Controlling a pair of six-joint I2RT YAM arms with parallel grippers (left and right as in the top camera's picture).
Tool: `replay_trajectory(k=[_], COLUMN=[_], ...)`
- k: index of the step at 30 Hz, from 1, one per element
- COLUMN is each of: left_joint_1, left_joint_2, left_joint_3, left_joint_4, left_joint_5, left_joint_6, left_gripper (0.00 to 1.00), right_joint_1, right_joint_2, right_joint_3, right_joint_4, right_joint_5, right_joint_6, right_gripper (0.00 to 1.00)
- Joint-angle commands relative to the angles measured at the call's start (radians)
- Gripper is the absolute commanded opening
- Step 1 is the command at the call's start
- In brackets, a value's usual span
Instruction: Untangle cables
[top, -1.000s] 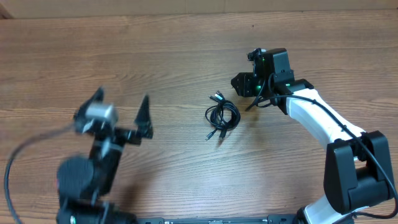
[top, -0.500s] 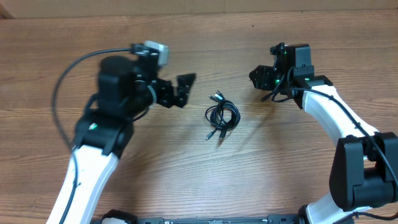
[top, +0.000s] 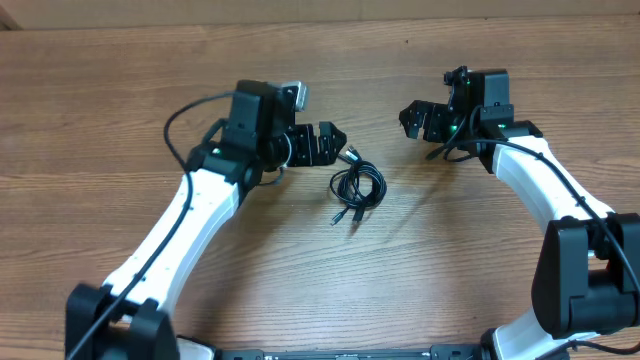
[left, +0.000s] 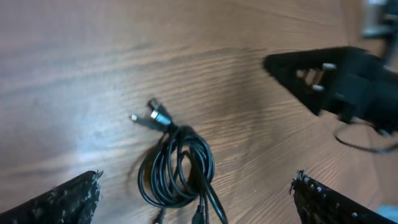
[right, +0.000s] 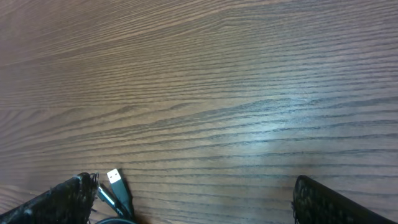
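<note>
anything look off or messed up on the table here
Nothing spilled or damaged. The only untidy thing is the cables, bunched in a tangled coil on the table with plug ends poking out.

The tabletop (top: 100, 100) is brown wood with long dark lines running from side to side. Soft light makes a pale shiny patch on it. A lighter tan strip (top: 300, 8) runs along its far edge.
</note>
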Motion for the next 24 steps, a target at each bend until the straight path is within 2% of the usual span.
replay_trajectory(k=[1,6,9,13,19,22,24], left_joint_1=[-0.01,-0.055,-0.09,-0.144,-0.205,-0.222,-0.229], left_joint_2=[0.055,0.106,0.12,0.135,0.179,0.211,0.235], left_joint_3=[0.021,0.021,0.021,0.021,0.021,0.021,0.021], left_joint_4=[0.004,0.005,0.005,-0.006,-0.041,-0.046,-0.046], left_joint_5=[0.026,-0.022,-0.092,-0.19,-0.254,-0.254,-0.255], left_joint_6=[-0.176,-0.195,-0.214,-0.217,-0.216,-0.196,-0.168], left_gripper=[1.0,0.83,0.63,0.54,0.52,0.44,0.35], right_joint_1=[-0.003,-0.003,-0.003,-0.003,-0.003,-0.003,-0.003], right_joint_2=[-0.017,-0.017,-0.017,-0.017,-0.017,-0.017,-0.017], right_joint_3=[0.032,0.032,0.032,0.032,0.032,0.032,0.032], right_joint_4=[0.02,0.043,0.056,0.074,0.072,0.072,0.068], right_joint_5=[0.023,0.063,0.063,0.063,0.063,0.063,0.063], right_joint_6=[-0.001,-0.001,-0.001,-0.001,-0.001,-0.001,0.0], right_gripper=[1.0,1.0,1.0,1.0,1.0,1.0,1.0])
